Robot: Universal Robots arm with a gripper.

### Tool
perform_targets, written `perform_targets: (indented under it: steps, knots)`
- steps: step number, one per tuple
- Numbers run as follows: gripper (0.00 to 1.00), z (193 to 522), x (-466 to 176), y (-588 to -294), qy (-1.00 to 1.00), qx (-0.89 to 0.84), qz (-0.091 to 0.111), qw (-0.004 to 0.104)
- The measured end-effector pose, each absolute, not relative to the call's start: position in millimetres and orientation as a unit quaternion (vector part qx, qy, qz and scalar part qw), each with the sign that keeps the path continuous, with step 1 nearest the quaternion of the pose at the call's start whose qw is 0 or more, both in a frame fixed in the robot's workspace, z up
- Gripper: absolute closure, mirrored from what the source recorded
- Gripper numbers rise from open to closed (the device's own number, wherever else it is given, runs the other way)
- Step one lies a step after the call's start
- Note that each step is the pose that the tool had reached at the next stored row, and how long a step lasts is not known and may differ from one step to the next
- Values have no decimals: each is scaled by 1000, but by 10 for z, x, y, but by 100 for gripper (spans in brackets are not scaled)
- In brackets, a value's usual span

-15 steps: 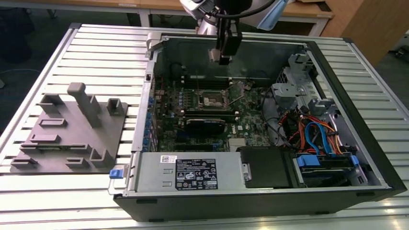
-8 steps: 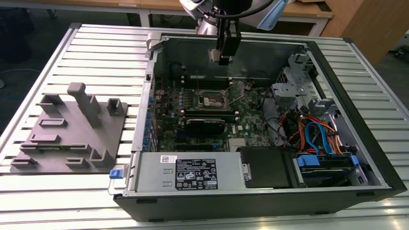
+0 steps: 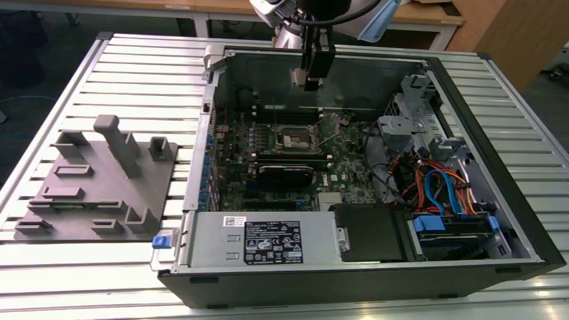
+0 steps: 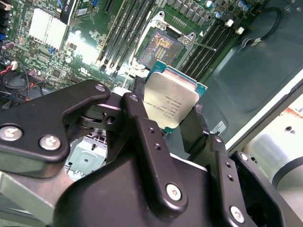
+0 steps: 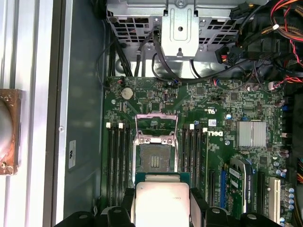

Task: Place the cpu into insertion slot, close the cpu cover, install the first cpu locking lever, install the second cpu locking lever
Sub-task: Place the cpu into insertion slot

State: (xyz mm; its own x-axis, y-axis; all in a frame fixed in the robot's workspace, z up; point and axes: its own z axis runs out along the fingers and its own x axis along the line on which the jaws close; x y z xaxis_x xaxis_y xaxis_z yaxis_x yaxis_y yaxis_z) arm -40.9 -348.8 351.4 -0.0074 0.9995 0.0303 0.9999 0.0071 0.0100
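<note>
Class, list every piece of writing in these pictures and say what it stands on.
On the dull silver-grey square cpu, held in the jaws: dark print, too small to read.
A white label and a black label on the grey metal box: too small to read.
White sticker on the case wall: blurred.

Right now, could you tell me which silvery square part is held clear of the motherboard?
The cpu, in the gripper near the open insertion slot; the finned heatsink sits on the board.
</note>
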Motion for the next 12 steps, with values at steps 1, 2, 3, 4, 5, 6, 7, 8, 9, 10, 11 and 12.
perform_targets:
  steps: [1,2,3,4,5,6,7,8,9,10,11,12]
  knots:
    - [46,3512,-410,-3488,-710,-704,-14,7]
    - [46,3510,-410,-3488,-710,-704,-14,7]
    - [46,3508,-410,-3488,-710,-704,-14,7]
    - [46,3507,-410,-3488,-710,-704,-14,7]
    - [46,3506,-410,-3488,-710,-704,-14,7]
    - [46,3504,-410,-3488,-710,-704,-14,7]
    - [46,3502,-410,-3488,-710,-704,-14,7]
    - [46,3502,-410,-3488,-710,-704,-14,7]
    - [46,3492,-407,-3488,-710,-704,-14,7]
    - [46,3488,-407,-3488,-710,-704,-14,7]
    - [46,3487,-407,-3488,-710,-704,-14,7]
    - [46,3486,-407,-3488,-710,-704,-14,7]
